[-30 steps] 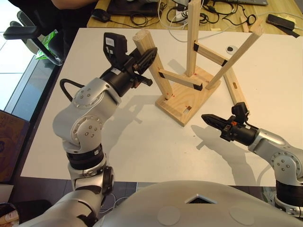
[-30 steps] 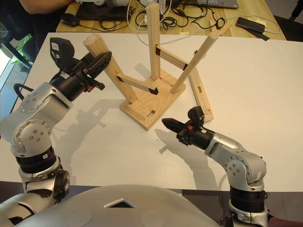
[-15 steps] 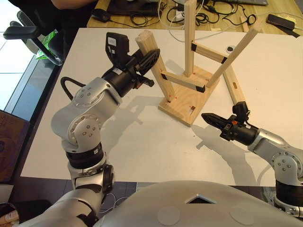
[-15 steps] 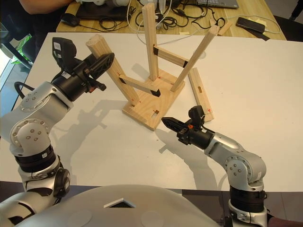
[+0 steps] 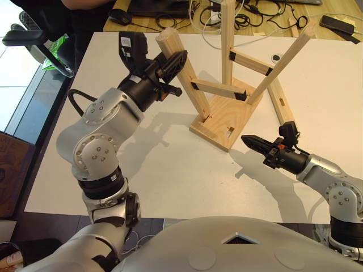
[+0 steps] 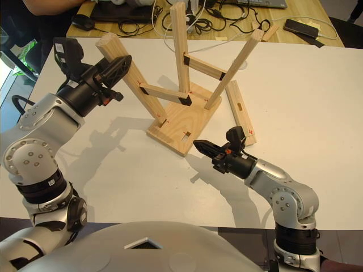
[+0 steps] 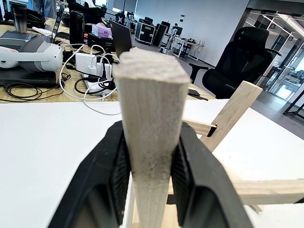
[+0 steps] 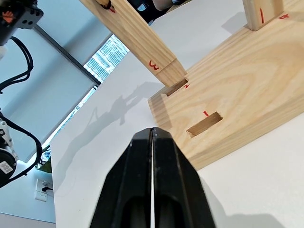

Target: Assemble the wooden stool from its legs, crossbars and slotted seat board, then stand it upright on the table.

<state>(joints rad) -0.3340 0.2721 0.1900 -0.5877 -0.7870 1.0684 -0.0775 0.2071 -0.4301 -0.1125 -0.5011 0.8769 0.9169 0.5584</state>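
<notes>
Standing beside the table (image 5: 170, 181), I see the stool upside down in its far half, a little toward the right edge. The seat board (image 5: 222, 118) lies on the table top. Three legs rise from it; one crossbar joins two of them, and another is fixed only to the left leg, its other end free.

The left gripper (image 5: 172, 63) is clamped on the upper end of the left leg (image 5: 190, 85). In the left wrist view its dark pads (image 7: 121, 173) press both flat sides of the wood, just below the cut end. This leg leans away from the others, toward the far left corner of the table. The right gripper (image 5: 245, 139) has its fingers together and holds nothing. It hangs just in front of the near corner of the seat board, close to an empty slot (image 8: 204, 122). A fourth leg (image 5: 279, 107) lies flat on the table between the seat board and the right edge.

The wood looks stiff, dry and not slippery, and I judge the whole piece to be rather light. The weak places, I think, are the joints, which seem to be only pushed in. A grip high on one leg gives a long lever, so a strong pull there could loosen that leg or tip the board. For turning the stool, I would take it low on a leg or by the edge of the board. The loose leg is best taken near its middle, on the flat sides.
</notes>
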